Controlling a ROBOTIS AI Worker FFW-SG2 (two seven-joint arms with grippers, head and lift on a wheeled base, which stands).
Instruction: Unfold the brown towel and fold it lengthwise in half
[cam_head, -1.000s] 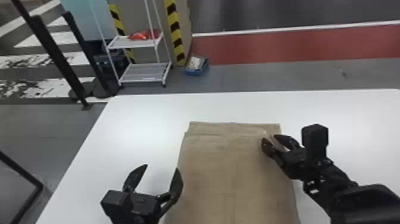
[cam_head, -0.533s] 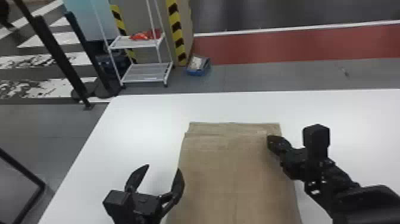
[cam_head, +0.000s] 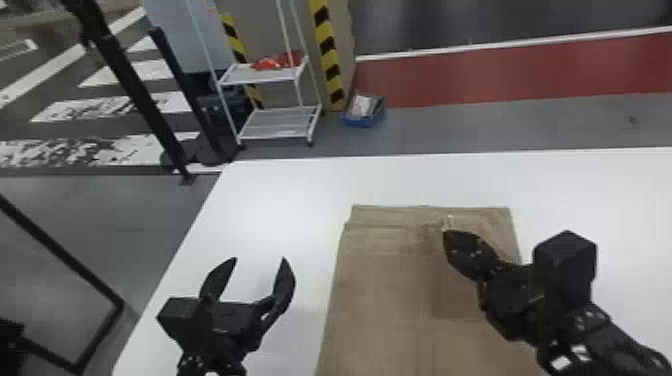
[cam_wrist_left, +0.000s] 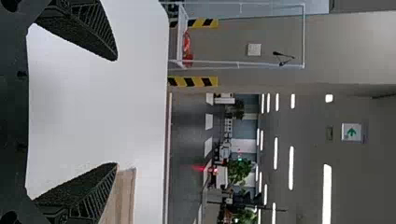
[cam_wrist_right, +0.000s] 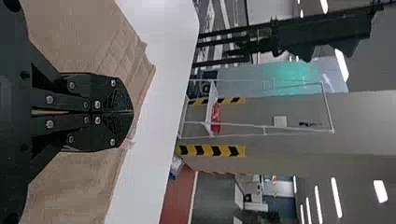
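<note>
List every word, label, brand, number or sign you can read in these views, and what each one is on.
Readable words, brands or numbers: none.
Sign on the far wall: a green arrow-like symbol, no words that I can read.
Packet in the blue box: too blurred to read any print.
Towel: no lettering seen.
</note>
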